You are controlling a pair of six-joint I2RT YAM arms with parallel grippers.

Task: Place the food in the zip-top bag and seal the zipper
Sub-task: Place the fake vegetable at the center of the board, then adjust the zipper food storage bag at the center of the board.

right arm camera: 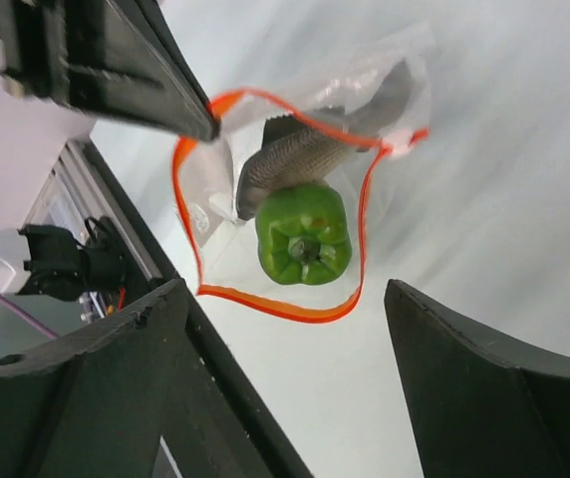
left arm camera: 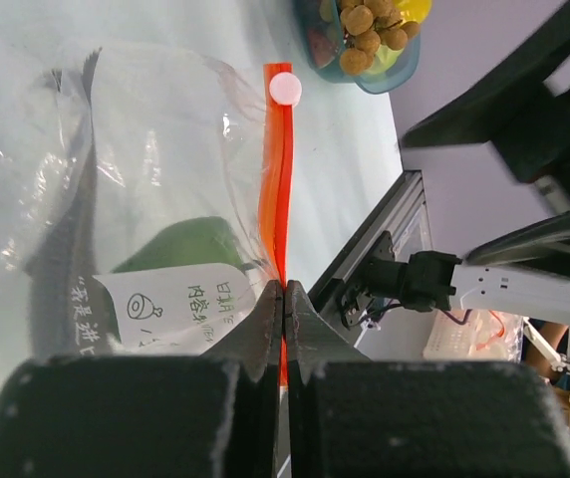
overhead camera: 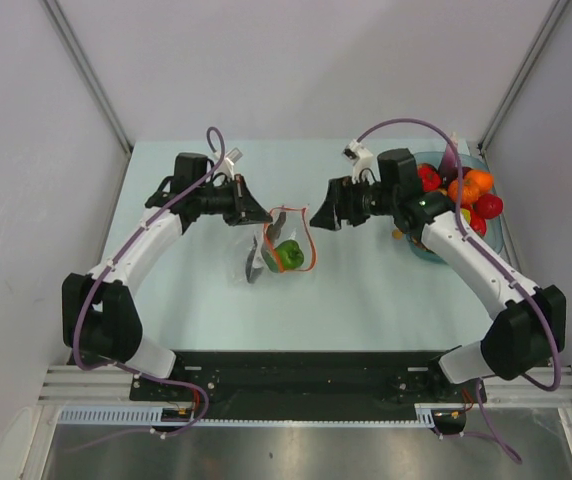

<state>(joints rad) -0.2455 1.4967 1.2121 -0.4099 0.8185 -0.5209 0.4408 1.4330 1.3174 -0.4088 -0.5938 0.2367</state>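
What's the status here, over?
Left end effector shut on zipper. Right end effector open, empty, facing bag mouth. Green pepper inside bag, unsealed. Nothing in the way.

Pale mint tabletop (overhead camera: pixel 366 300), flat and matte. Directly on it: clear crinkly plastic zip-top bag (overhead camera: pixel 266 245) near centre, with its orange-red zipper strip (overhead camera: pixel 313 250) gaping open in a loop. Translucent blue tray (overhead camera: pixel 496 232) sits at the far right corner, well apart from the bag.
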